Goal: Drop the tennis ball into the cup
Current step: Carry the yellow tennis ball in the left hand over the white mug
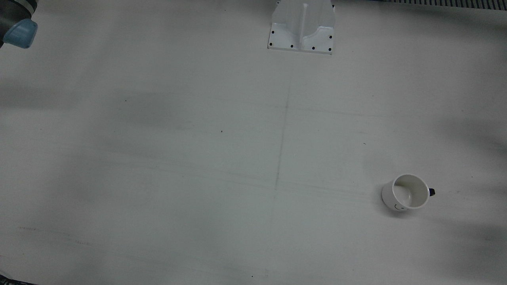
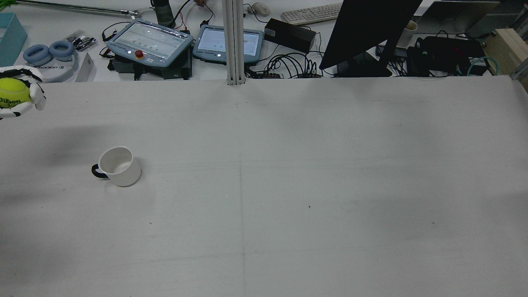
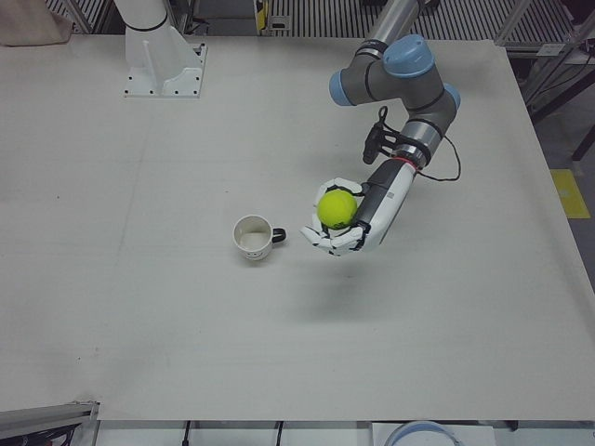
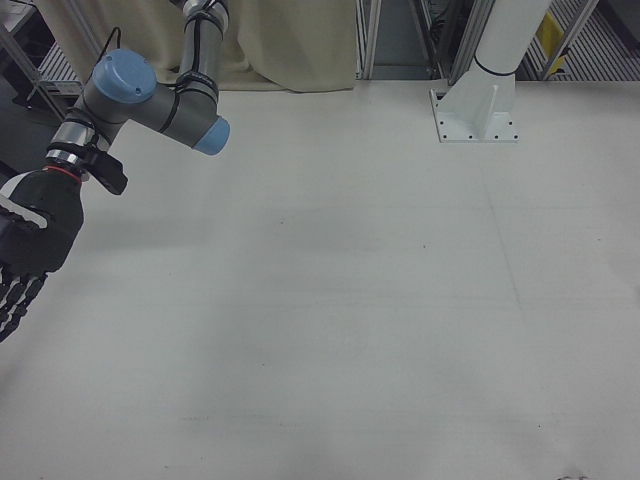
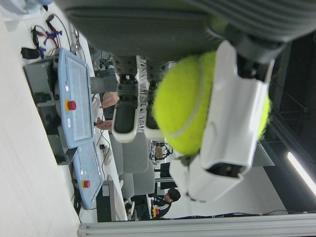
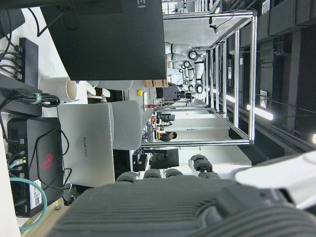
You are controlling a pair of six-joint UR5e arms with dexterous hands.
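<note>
My left hand (image 3: 351, 223) is shut on a yellow-green tennis ball (image 3: 337, 208) and holds it above the table, to the right of the cup in the left-front view. The ball also shows in the rear view (image 2: 12, 93) at the far left edge and in the left hand view (image 5: 195, 111). The white cup (image 3: 251, 238) with a dark handle stands upright and empty; it also shows in the rear view (image 2: 119, 166) and the front view (image 1: 408, 192). My right hand (image 4: 28, 250) hangs at the far left of the right-front view, fingers extended, holding nothing.
A white arm pedestal (image 1: 302, 26) stands at the table's back middle. Beyond the table's far edge are two teach pendants (image 2: 149, 43), a dark monitor (image 2: 363, 29) and cables.
</note>
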